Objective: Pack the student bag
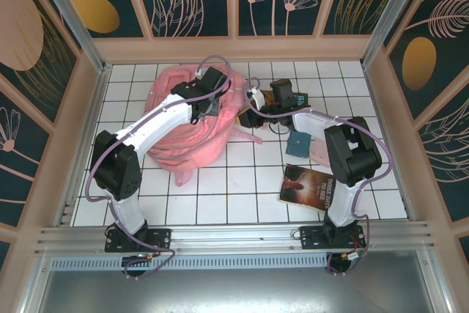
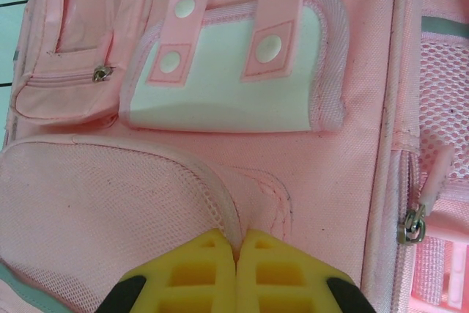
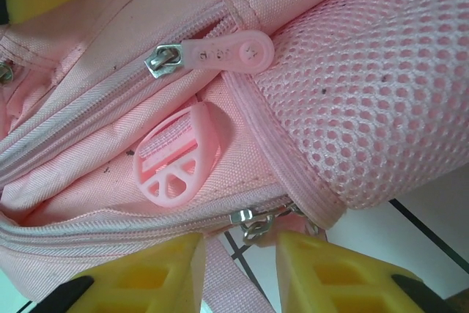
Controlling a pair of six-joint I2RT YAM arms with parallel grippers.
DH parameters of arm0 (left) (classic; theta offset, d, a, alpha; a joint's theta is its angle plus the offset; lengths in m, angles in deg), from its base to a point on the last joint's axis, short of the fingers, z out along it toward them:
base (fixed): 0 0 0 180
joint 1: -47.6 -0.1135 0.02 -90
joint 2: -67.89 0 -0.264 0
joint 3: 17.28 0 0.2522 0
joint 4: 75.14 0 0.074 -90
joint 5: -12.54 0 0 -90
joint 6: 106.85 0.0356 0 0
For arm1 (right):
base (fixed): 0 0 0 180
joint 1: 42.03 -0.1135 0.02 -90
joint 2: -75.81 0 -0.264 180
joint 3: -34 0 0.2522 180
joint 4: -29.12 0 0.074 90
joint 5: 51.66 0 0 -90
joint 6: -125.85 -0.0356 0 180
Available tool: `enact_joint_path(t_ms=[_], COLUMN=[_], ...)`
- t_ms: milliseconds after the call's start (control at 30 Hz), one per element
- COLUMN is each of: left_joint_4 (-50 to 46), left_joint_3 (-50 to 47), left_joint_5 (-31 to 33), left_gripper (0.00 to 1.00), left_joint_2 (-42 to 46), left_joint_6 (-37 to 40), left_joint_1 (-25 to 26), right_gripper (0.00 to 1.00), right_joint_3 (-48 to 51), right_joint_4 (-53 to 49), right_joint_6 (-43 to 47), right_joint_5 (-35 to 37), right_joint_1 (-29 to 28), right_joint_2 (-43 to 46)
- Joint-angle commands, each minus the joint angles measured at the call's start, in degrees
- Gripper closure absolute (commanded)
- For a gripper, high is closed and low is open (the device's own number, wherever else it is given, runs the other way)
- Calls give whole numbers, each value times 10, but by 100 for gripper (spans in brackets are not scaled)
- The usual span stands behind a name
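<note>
The student bag (image 1: 187, 126) lies zipped on the tiled table (image 1: 242, 181). The left fingers (image 2: 198, 269) are closed, pinching its fabric. The right fingers (image 3: 146, 276) stand slightly apart around a metal zipper slider (image 3: 253, 223). Next, I judge, they must clamp it and pull.

Both arms same build: left arm (image 1: 157, 126), right arm (image 1: 353, 153), black joints w/ white link shells. Lilac cables (image 1: 91, 177) loop alongside. Fingers (image 2: 201, 273) yellow, ribbed, black-backed.
</note>
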Motion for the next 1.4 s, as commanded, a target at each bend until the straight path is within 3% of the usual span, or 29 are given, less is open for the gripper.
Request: enact_joint_path(t_ms=[0,133,367,767,900,1133,1367], left_joint_4=[38,39,40,49,75,133,177], left_joint_3=[4,5,9,4,1,23,60], left_joint_5=[22,18,18,21,36,37,-23], left_gripper=[100,100,100,100,100,100,100], left_joint_2=[40,40,40,36,28,-6,-49], left_joint_6=[10,11,12,5,-27,-92,-102], left_joint_1=[1,1,1,1,0,-22,-33], right_gripper=[71,74,70,99,100,100,100], right_joint_3=[-18,-29,-32,-50,-10,84,103], right_joint_4=[19,14,21,-15,-10,29,48], right_joint_6=[12,19,22,45,39,1,-17], right_joint_5=[-2,18,36,22,27,71,96], right_joint_1=[-4,-6,-7,-21,-28,-82,-175], right_joint_2=[-6,-17,-24,-29,13,95,104])
